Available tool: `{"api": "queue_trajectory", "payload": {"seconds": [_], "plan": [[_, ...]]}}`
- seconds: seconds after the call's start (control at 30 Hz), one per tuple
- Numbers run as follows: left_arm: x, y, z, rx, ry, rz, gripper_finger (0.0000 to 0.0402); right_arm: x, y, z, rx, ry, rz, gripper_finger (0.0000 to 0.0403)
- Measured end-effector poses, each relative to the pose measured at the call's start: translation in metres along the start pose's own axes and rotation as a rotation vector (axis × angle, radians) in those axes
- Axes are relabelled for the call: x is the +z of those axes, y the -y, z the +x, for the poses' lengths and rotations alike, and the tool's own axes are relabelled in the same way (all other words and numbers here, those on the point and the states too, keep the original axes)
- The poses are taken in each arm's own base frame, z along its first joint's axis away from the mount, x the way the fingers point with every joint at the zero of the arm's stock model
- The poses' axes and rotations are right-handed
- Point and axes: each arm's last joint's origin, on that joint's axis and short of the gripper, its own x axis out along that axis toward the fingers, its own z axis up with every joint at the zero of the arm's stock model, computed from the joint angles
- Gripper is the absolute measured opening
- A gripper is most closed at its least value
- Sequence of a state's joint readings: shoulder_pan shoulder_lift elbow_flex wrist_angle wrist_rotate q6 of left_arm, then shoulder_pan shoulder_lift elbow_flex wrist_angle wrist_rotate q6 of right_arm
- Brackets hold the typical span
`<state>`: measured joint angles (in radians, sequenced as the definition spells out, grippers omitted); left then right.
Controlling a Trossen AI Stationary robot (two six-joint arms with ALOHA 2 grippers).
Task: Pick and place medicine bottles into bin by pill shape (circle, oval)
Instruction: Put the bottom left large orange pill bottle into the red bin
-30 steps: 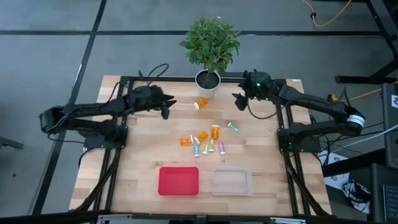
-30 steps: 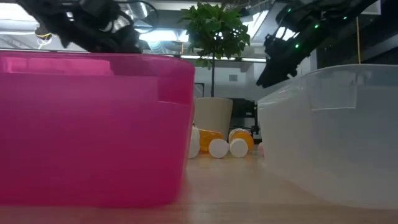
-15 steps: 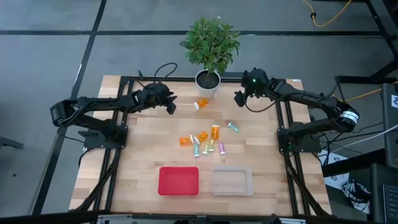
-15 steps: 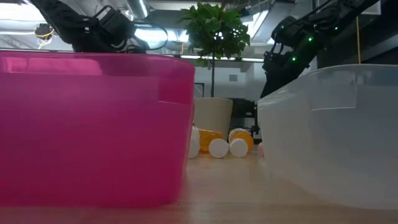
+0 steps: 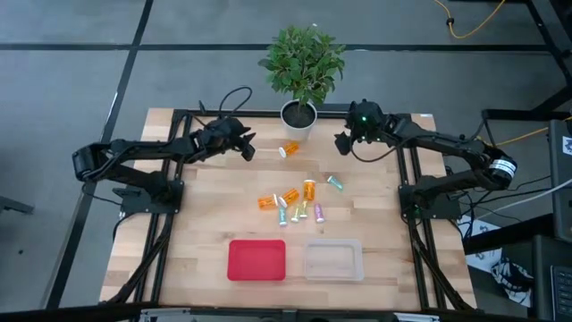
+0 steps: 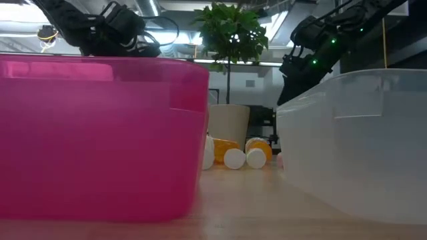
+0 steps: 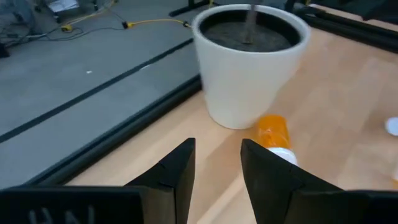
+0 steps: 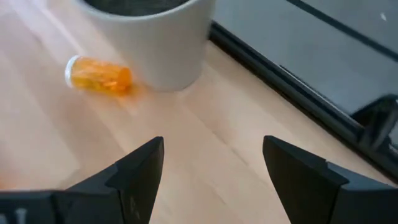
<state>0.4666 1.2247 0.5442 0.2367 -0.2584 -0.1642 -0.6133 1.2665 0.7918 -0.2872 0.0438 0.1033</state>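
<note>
Several tiny medicine bottles [image 5: 293, 205], orange with white caps and pastel ones, lie on their sides in a loose cluster at the table's middle. One orange bottle [image 5: 289, 149] lies alone beside the white plant pot [image 5: 298, 116]; it also shows in the left wrist view [image 7: 275, 139] and the right wrist view [image 8: 99, 75]. My left gripper [image 5: 248, 148] hovers left of that bottle, open and empty, its fingers a narrow gap apart [image 7: 217, 168]. My right gripper [image 5: 342, 141] hovers right of the pot, open wide [image 8: 214, 165] and empty.
A pink bin [image 5: 256, 260] and a clear bin [image 5: 333, 260] stand side by side near the table's front edge. The potted plant stands at the far edge's middle. Black frame rails [image 5: 402, 170] run along the table's sides.
My left gripper has gone a little toward the far edge. My right gripper has shifted slightly near the pot. The bottles have not moved.
</note>
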Motion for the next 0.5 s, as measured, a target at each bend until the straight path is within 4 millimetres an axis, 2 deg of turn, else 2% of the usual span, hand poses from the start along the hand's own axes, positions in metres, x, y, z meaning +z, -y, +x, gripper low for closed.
{"api": "queue_trajectory", "payload": {"seconds": [0.23,0.5], "plan": [[0.0,0.023,-0.011,-0.131,0.016,0.062,0.0122,0.005,-0.01,-0.015,0.077,0.036,-0.007,0.0276],[0.001,0.046,-0.034,-0.248,0.036,0.119,0.0122,-0.004,-0.023,-0.026,0.111,-0.034,0.037,0.0276]]}}
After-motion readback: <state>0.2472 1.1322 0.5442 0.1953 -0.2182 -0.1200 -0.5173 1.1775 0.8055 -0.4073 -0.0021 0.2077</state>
